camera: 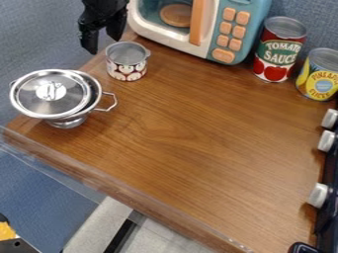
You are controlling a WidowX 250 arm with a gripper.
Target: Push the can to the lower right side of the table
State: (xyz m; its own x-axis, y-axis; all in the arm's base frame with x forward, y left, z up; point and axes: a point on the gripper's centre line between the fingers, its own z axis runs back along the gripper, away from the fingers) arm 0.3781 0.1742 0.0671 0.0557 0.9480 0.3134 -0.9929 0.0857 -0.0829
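Step in hand: approach, ahead of the push. Claw (104, 45) hangs at the upper left, just off the small can (127, 68); its two fingers are spread, with nothing between them. You appear to be free of contact.

Position of small can: upright, upper left of the table (191, 143), near the lower left corner of the microwave (221, 32). The lidded pot (53, 96) stands to its lower left, apart from it. Tall can (279, 49) and yellow can (320, 76) stand at the upper right; the small can is taken as the target, being nearest your claw.

Next move, judged: bring the claw down behind the small can, on its upper left side, low on the wall. Pressing the fingers together first would give you one firm pushing face. Then drive diagonally toward the lower right, where the stove knobs (318, 195) line the side.

Risks: contact too high may tip the small can; an off-centre push may spin it. Bear too steeply downward and you may catch the pot's handle (109, 102). Ease off ahead of the knobs and front edge.
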